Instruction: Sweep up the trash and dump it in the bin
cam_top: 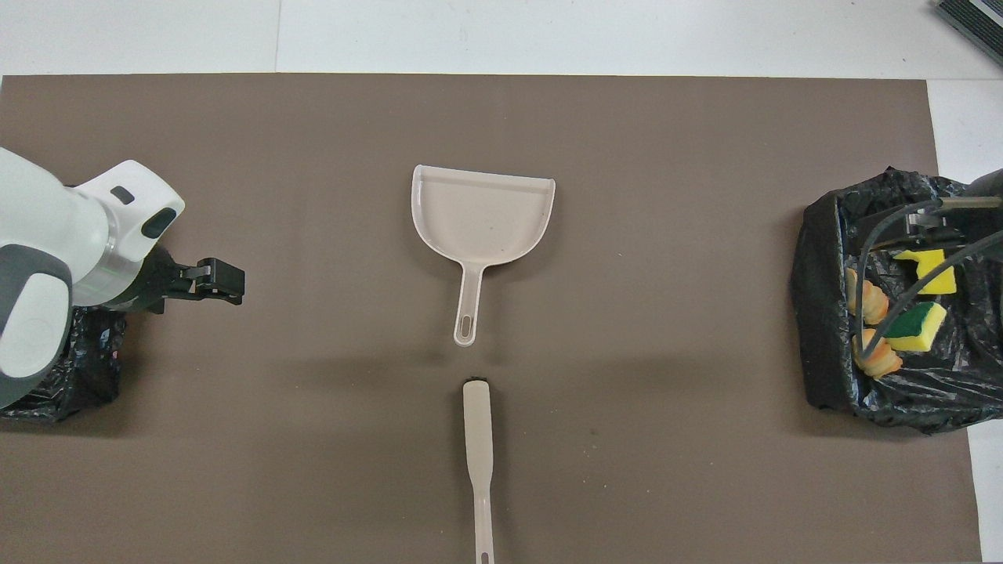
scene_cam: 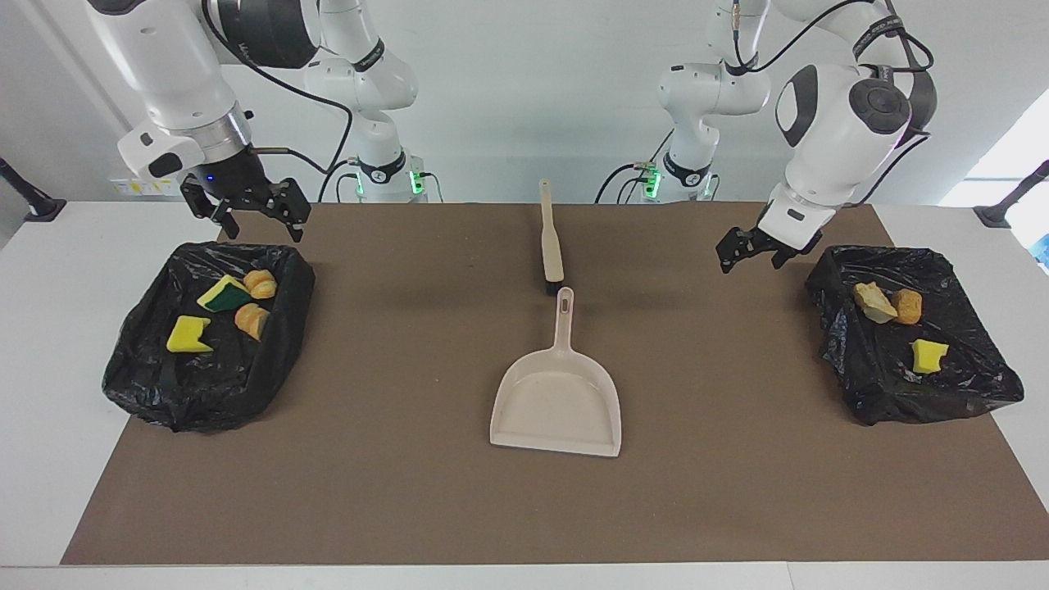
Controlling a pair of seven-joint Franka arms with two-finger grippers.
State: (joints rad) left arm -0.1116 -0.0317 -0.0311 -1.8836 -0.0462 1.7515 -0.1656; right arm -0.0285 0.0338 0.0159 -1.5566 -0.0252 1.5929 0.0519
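A brown mat (scene_cam: 410, 492) covers most of the white table (scene_cam: 49, 344). At each end of the mat sits a bin lined with a black bag. The bin at the right arm's end (scene_cam: 147, 385) holds four scraps of trash (scene_cam: 189, 334): two yellow sponge pieces, one with a green side, and two orange bread-like chunks. The bin at the left arm's end (scene_cam: 967, 385) holds three more scraps (scene_cam: 929, 355): a pale chunk, an orange-tan chunk and a yellow sponge piece.

The beige dustpan (scene_cam: 557, 406) lies empty at the middle of the mat, its handle pointing toward the robots. The hand brush (scene_cam: 551, 246) lies just beside the tip of that handle, nearer to the robots, in line with it.

The right gripper (scene_cam: 246, 215) hangs over its bin, fingers spread, holding nothing. The left gripper (scene_cam: 747, 250) hangs over the mat beside its bin, fingers also spread and empty.
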